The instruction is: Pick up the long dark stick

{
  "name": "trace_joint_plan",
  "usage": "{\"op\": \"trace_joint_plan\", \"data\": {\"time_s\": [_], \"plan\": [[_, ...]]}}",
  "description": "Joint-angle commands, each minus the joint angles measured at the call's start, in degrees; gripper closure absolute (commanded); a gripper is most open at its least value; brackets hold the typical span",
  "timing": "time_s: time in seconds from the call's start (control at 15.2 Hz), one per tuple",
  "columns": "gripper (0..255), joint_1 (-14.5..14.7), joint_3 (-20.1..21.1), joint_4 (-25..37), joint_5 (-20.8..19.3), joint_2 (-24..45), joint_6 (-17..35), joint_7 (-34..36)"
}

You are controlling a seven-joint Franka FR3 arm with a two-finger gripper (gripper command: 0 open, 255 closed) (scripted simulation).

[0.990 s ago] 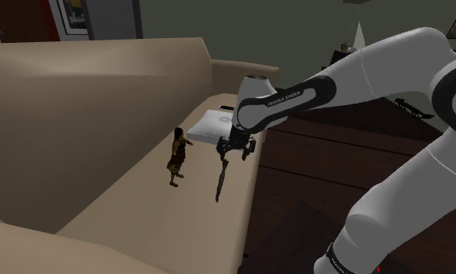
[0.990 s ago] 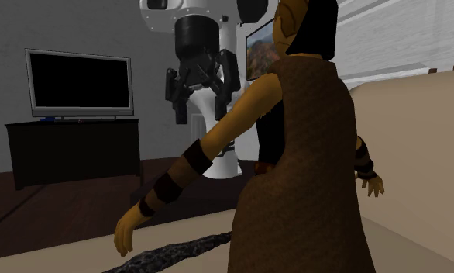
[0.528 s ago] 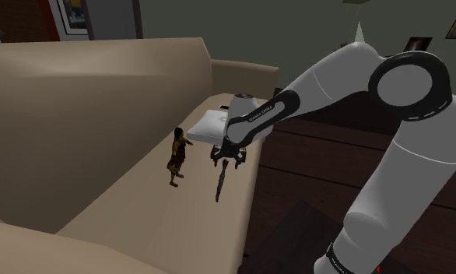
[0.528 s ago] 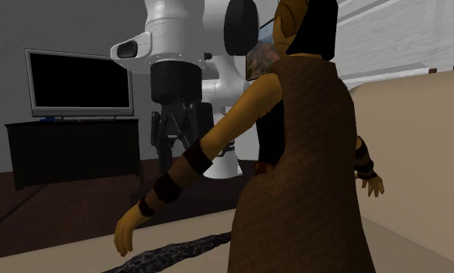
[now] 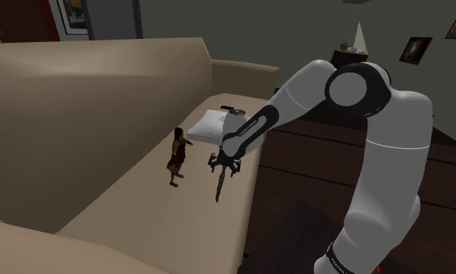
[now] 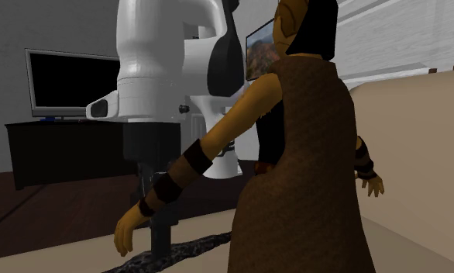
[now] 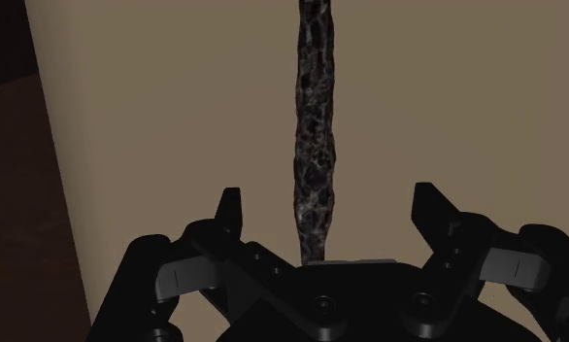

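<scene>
The long dark stick (image 5: pixel 219 187) lies on the beige sofa seat (image 5: pixel 164 218), near the seat's front edge. My gripper (image 5: pixel 224 166) hangs just over the stick's upper end, pointing down. In the wrist view the rough black stick (image 7: pixel 312 146) runs straight away from the hand, and the gripper (image 7: pixel 329 209) is open with one fingertip on each side, neither touching it. In the second exterior view the gripper (image 6: pixel 162 233) stands low over the stick (image 6: pixel 183 250) behind the figurine's arm.
A small figurine in a brown dress (image 5: pixel 177 156) stands on the seat close to the stick; it looms large in the second exterior view (image 6: pixel 295 155). A white cushion (image 5: pixel 211 124) lies further back. A TV (image 6: pixel 78 81) sits on a dark cabinet (image 6: pixel 63 151). Dark wooden floor (image 5: pixel 327 163) lies beside the sofa.
The arm has swung in and lowered. The gripper dropped from well above the seat to just over the stick's upper end, still open.
</scene>
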Motion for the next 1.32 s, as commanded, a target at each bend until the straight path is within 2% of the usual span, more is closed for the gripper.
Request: {"op": "trace_joint_plan", "data": {"time_s": [0.0,0.46,0.53,1.25], "plan": [[0,0.34,-0.44,0.27,-0.58,1.79,1.54,0.85],[0,0.89,-1.17,0.49,-1.56,4.98,4.49,1.51],[255,0.86,-1.16,0.46,-1.55,4.97,4.5,1.46],[255,0.65,-0.84,0.35,-1.13,3.57,3.22,1.22]]}}
